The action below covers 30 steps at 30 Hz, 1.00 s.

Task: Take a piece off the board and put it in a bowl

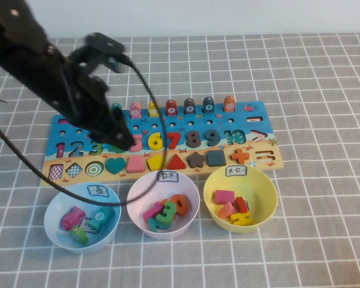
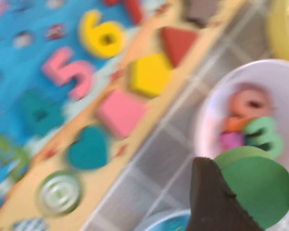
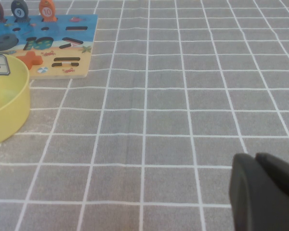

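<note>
Three bowls sit nearest you along the front of the worktop [image 1: 324,240]: a pale blue bowl [image 1: 54,231] on the left, a pale pink bowl [image 1: 138,225] in the middle and the yellow bowl [image 1: 270,207] on the right, each with coloured pieces inside and a small white label at its far rim. Just behind them lies the board [image 1: 261,111], blue along the back and sandy-tan along the front, with a row of pegs, a row of numerals and a row of shapes.

Your left claw [image 1: 121,141] hangs over the board's numeral row, above its left-centre part, with the dark arm reaching in from the upper left. In the left wrist view you can see it clenched on the green disc [image 2: 260,190], the piece pinched between two dark fingers [image 2: 214,202]. Below it in that view are the teal heart [image 2: 89,148], the pink shape [image 2: 121,111], the yellow shape [image 2: 149,73] and the red triangle [image 2: 179,43], all seated in the board, and the pink bowl holding a green numeral 3 [image 2: 265,134]. The disc is held off the board, well apart from the yellow bowl.

Your right claw [image 3: 267,195] does not show in the high view. In the right wrist view it hovers low over bare worktop, well to the right of the yellow bowl and the board's end, its dark fingers pressed together with nothing between them.
</note>
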Tool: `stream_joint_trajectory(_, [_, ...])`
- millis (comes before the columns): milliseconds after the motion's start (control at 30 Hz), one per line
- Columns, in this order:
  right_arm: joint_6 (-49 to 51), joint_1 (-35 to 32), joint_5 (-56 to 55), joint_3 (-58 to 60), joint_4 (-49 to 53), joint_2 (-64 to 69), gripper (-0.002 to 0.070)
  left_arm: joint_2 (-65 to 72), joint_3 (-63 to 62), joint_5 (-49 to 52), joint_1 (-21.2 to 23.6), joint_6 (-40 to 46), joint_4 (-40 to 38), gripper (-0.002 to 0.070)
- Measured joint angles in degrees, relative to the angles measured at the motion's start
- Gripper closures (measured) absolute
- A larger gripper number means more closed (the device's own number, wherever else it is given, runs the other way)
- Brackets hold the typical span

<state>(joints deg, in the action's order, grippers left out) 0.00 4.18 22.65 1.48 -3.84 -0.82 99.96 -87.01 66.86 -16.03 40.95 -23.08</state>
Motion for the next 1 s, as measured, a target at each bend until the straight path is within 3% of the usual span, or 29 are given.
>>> stream_joint_trajectory(167, [0.0, 0.0, 0.0, 0.0, 0.0, 0.0, 0.0694, 0.0, 0.2, -2.1, -7.8, -2.1, -0.3, 0.0392])
stream_joint_trajectory(367, [0.0, 0.0, 0.0, 0.0, 0.0, 0.0, 0.0694, 0.0, 0.4, -13.0, -18.8, -8.5, 0.0, 0.0392])
stream_joint_trajectory(600, [0.0, 0.0, 0.0, 0.0, 0.0, 0.0, 0.0694, 0.7, 0.4, -18.6, -29.2, -20.0, 9.4, 0.0392])
stream_joint_trajectory(767, [0.0, 0.0, 0.0, 0.0, 0.0, 0.0, 0.0694, 3.0, 0.4, -19.1, -32.5, -31.5, 17.8, 0.0392])
stream_joint_trajectory(1000, [0.0, 0.0, 0.0, 0.0, 0.0, 0.0, 0.0694, 7.0, 0.4, -19.6, -32.9, -39.2, 19.5, 0.0392])
